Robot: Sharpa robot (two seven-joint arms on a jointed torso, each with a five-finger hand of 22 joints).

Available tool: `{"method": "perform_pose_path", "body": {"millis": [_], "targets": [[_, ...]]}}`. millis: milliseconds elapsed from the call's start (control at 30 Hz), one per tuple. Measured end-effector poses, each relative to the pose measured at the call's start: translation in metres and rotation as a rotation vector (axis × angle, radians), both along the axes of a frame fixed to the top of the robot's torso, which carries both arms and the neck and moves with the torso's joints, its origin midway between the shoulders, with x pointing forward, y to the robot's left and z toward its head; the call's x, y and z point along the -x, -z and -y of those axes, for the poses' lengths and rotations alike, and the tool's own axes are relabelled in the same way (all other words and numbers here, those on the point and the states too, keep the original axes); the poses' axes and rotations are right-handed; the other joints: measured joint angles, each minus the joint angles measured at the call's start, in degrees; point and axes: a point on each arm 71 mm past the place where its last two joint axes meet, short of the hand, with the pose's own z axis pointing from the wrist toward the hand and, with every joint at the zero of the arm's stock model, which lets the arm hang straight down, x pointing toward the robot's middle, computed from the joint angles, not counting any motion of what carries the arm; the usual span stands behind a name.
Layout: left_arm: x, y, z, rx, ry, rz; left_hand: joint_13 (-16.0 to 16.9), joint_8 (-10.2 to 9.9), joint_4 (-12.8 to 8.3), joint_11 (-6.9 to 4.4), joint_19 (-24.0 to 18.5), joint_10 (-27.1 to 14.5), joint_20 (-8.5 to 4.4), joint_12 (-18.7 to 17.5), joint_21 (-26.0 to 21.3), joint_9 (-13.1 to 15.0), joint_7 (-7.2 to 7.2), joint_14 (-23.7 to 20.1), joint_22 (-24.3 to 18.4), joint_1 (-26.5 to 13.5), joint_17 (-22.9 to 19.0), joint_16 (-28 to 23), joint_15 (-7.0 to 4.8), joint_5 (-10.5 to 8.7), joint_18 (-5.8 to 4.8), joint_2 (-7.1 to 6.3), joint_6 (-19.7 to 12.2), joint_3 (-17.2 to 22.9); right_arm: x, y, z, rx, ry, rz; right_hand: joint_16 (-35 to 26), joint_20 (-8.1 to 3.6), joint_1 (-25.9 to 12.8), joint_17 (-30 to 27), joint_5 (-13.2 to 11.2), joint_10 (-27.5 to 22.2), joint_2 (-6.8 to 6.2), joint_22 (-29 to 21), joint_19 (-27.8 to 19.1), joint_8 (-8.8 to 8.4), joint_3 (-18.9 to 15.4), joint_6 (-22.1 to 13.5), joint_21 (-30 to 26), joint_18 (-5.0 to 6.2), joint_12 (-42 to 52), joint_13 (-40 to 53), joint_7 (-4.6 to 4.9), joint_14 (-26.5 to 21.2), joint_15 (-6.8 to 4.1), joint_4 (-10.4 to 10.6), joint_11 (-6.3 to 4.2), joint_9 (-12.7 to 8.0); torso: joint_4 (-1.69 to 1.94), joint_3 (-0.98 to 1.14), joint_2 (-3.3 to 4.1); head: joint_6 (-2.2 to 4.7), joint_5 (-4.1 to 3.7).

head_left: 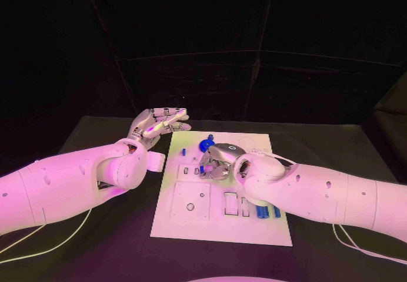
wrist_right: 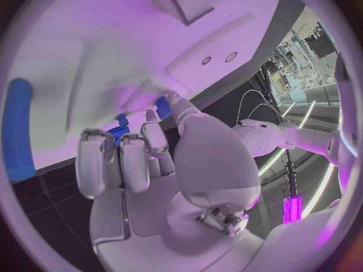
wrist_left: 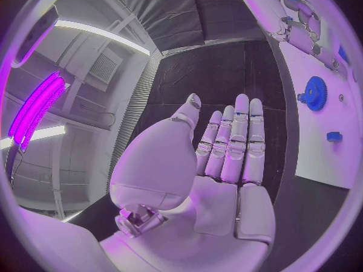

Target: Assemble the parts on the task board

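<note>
Black table (head_left: pixel 102 235), white task board (head_left: pixel 222 230), blue gear (head_left: pixel 206 142)

just a black table (head_left: pixel 102 235) under it all, with thin white cables (head_left: pixel 51 238) trailing at 7 and 5 o'clock

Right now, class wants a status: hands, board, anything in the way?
Left hand open, off the task board. Right hand over the board, fingers on a blue part. Blue gear beside it.
</note>
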Motion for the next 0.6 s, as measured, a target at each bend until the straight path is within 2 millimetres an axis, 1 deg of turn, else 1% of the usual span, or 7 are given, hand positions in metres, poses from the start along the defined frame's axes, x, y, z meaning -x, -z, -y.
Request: {"method": "perform_pose_path", "body": {"millis": [167,300,367,433,533,567,600], "targets": [[0.000,0.000,0.000,0.000,0.001,-0.001,0.0,0.0,-0.2,-0.13,0.5,0.1,-0.19,0.0,0.0,0.0,0.11,0.6,0.0,0.0,0.3,0.0,-0.06,0.00,0.00,0.00,0.4,-0.2,0.005,-0.002,0.004,-0.026,0.013,0.025,-0.2,0.32,0.0,0.0,0.1,-0.3,-0.02,0.0,-0.3,-0.03,-1.2,-1.6,-0.1,-0.01,-0.5,-0.3,0.36,-0.2,0.21,0.5,0.30,-0.1,0.01,0.03,0.00,0.02,0.09],[0.000,0.001,0.002,0.001,0.008,-0.005,0.1,0.0,-0.3,-0.68,2.0,2.1,-0.71,0.0,0.3,0.0,-0.48,2.8,0.0,-0.3,1.1,0.7,-0.70,0.00,0.01,0.29,1.2,-0.3,0.011,-0.009,0.010,-0.068,0.010,0.055,-0.7,0.53,0.8,0.0,0.1,-0.5,-0.76,0.0,-0.5,-0.03,-1.8,-2.0,-0.4,-0.01,-0.5,-0.5,0.56,0.0,0.41,1.1,0.50,-0.1,0.01,0.07,-0.03,0.03,0.29],[-0.001,0.001,0.002,-0.002,0.012,-0.007,0.5,0.0,-0.4,-1.50,4.3,4.7,-1.70,0.9,1.6,0.1,-1.08,6.2,0.4,-0.6,2.3,2.3,-1.71,0.00,0.00,0.62,2.5,-0.4,0.015,-0.013,0.017,-0.092,-0.001,0.067,-1.4,0.91,1.1,0.0,0.3,-0.7,-1.11,0.0,-1.4,-0.03,-2.4,-2.6,-1.1,-0.01,-0.8,-0.7,0.61,0.0,0.41,1.3,0.61,-0.1,-0.01,0.07,-0.07,0.03,0.36],[-0.001,0.001,0.001,-0.014,0.016,-0.007,1.0,0.7,-0.2,-3.00,8.7,8.6,-3.56,2.2,4.1,0.3,-2.19,11.9,1.5,-0.9,4.7,5.7,-3.69,0.00,0.00,0.90,4.7,-0.6,0.017,-0.019,0.025,-0.120,-0.021,0.081,-3.6,0.95,1.9,-2.0,0.7,-2.6,-1.23,-2.6,-3.9,-0.03,-3.1,-3.4,-2.9,0.00,-2.8,-2.3,0.89,0.0,0.41,2.1,0.71,-0.1,-0.07,0.06,-0.10,0.16,0.41],[-0.001,0.002,-0.002,-0.049,0.025,-0.004,1.6,1.3,0.5,-5.14,14.4,13.4,-5.95,3.4,7.7,0.6,-4.00,18.3,3.2,-2.0,8.8,11.2,-6.04,0.21,0.00,0.33,7.1,-1.3,0.013,-0.036,0.039,-0.165,-0.047,0.102,-5.6,0.98,2.4,-4.5,1.7,-4.4,-1.43,-5.2,-5.6,-0.03,-4.5,-3.8,-4.4,0.92,-5.3,-4.6,0.88,-0.2,0.61,2.8,0.77,0.0,-0.15,0.08,-0.15,0.34,0.53],[-0.002,0.002,-0.003,-0.065,0.029,-0.003,1.9,1.3,0.8,-5.66,16.4,15.0,-6.80,3.7,9.3,0.6,-4.72,19.0,3.9,-2.4,12.0,14.7,-6.69,0.21,0.00,0.21,7.8,-1.7,0.012,-0.040,0.043,-0.181,-0.053,0.103,-6.2,0.94,2.7,-5.2,2.0,-4.8,-1.06,-6.0,-6.1,0.19,-4.9,-3.8,-4.9,0.92,-5.9,-5.2,0.88,-0.2,0.62,2.9,0.68,0.0,-0.16,0.09,-0.19,0.34,0.56],[-0.003,0.002,-0.004,-0.084,0.034,-0.003,2.5,1.5,1.0,-6.40,18.4,17.1,-7.69,4.3,11.0,0.8,-5.36,19.1,4.8,-2.8,20.4,23.5,-7.44,0.27,-0.01,0.06,8.7,-2.2,0.011,-0.044,0.047,-0.197,-0.057,0.101,-6.7,0.99,3.3,-5.7,2.1,-4.9,-0.98,-6.5,-6.4,0.31,-5.1,-3.8,-5.2,0.93,-6.4,-5.6,0.88,-0.2,0.61,3.0,0.58,0.0,-0.16,0.09,-0.24,0.32,0.57]]}}
